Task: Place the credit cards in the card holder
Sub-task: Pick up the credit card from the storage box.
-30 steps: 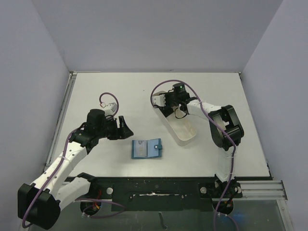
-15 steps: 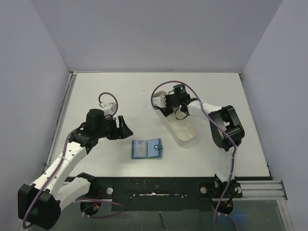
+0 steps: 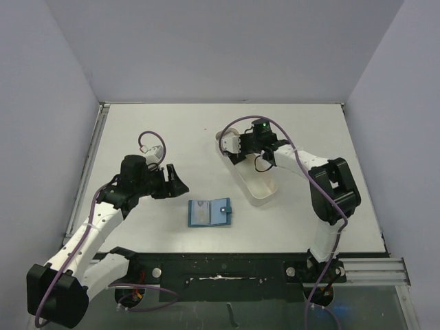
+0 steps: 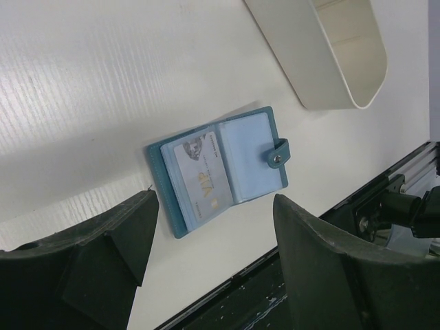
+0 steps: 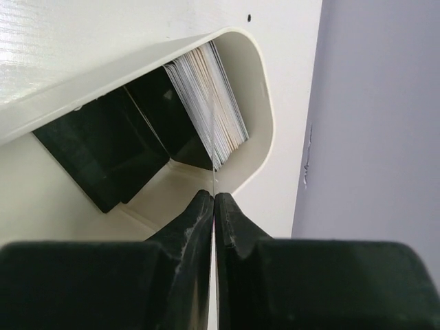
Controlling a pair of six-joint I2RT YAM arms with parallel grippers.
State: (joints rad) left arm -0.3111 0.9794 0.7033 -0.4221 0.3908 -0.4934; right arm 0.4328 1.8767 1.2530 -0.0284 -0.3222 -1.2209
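Note:
The card holder (image 3: 210, 212) lies open on the table, teal-blue, with a light "VIP" card (image 4: 199, 173) in its left pocket. My left gripper (image 3: 175, 180) hovers just left of it, open and empty, and the card holder (image 4: 227, 172) shows between its fingers. A stack of credit cards (image 5: 210, 96) stands on edge at the far end of the white oval tray (image 3: 262, 190), with black cards (image 5: 110, 151) beside it. My right gripper (image 5: 214, 196) is over that end, shut on one thin credit card (image 5: 214, 180) seen edge-on.
The tray's rim (image 5: 256, 75) curves close around the card stack. The black base rail (image 3: 227, 265) runs along the near table edge, just below the card holder. Grey walls enclose the table on three sides.
My right gripper's fingers have closed onto a card edge at the tray's far end, and that arm's elbow has swung right. The left arm has barely moved.

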